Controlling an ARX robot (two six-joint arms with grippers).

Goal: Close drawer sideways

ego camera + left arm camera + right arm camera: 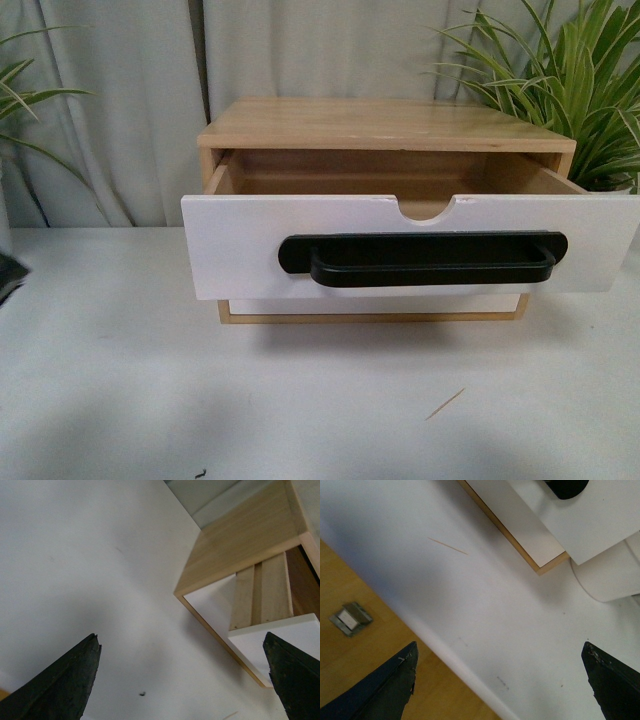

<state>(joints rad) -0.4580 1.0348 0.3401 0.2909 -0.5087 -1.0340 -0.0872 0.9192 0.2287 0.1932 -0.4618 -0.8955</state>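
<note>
Left gripper point(181, 637): jaws spread wide, holding nothing; the drawer's left end sits just beside one finger.
Right gripper point(500, 646): jaws spread wide, empty, over the table point(120, 350) near its front edge; the drawer corner lies farther off.
Drawer point(400, 245): pulled well out of the cabinet point(385, 122), with its white front and black handle point(425, 258) facing the robot.
Long axis: the front runs left to right.
Push direction: probably straight away from the robot.
Nearer arm: left, by the look of it.
</note>
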